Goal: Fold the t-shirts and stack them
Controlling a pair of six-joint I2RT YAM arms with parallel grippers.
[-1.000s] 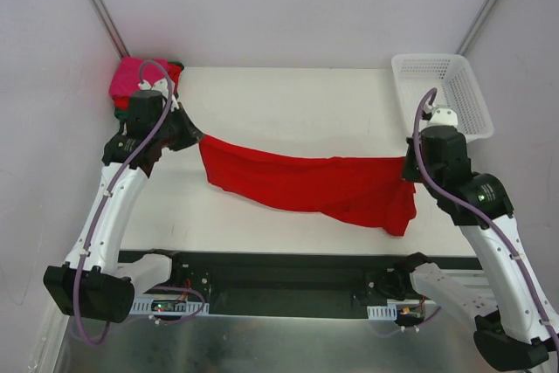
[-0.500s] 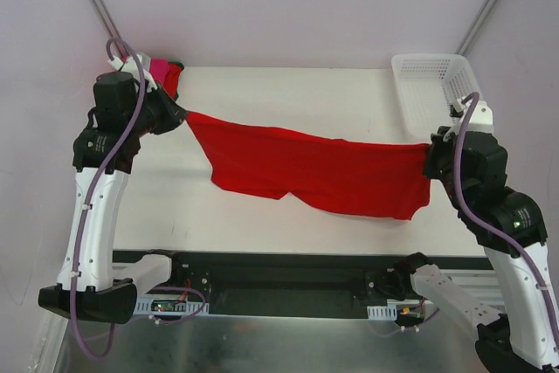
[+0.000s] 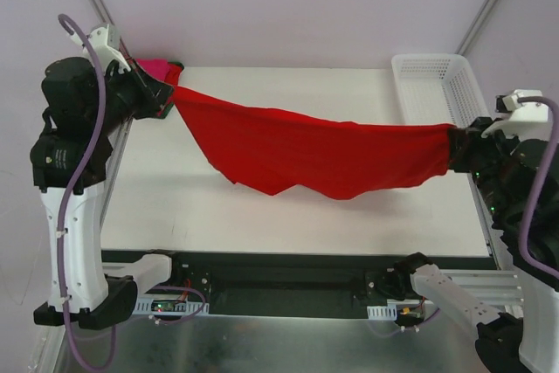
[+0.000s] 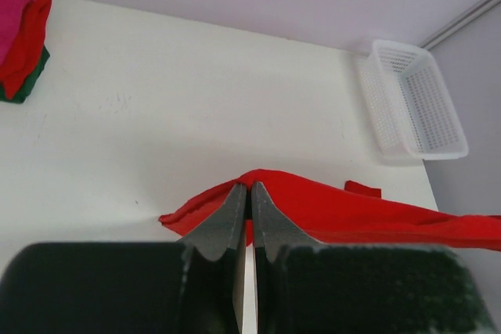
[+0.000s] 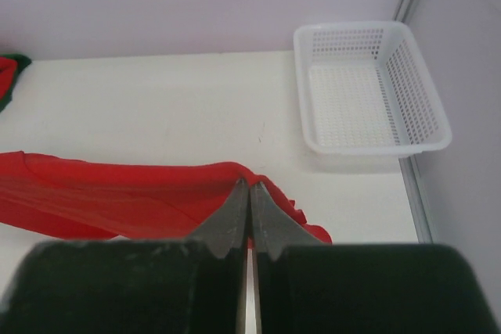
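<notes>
A bright red t-shirt (image 3: 306,150) hangs stretched in the air above the white table (image 3: 288,93), sagging in the middle, with its lower edge dangling. My left gripper (image 3: 170,93) is shut on its left end, raised high at the far left. My right gripper (image 3: 454,133) is shut on its right end, near the table's right edge. In the left wrist view the red cloth (image 4: 352,213) bunches around the closed gripper (image 4: 249,185). The right wrist view shows the same cloth (image 5: 102,193) pinched in that gripper (image 5: 250,183). A pile of t-shirts (image 4: 19,29), pink, red and dark green, lies at the far left corner.
A white lattice basket (image 3: 472,98) stands at the far right corner with nothing in it, also seen as the basket (image 5: 352,149) beyond my right fingers. The pile of shirts (image 3: 157,67) sits just behind my left gripper.
Both arms have lifted and spread apart, left gripper up and to the left, right gripper out to the right. The red t-shirt has come up off the table and is pulled taut.
</notes>
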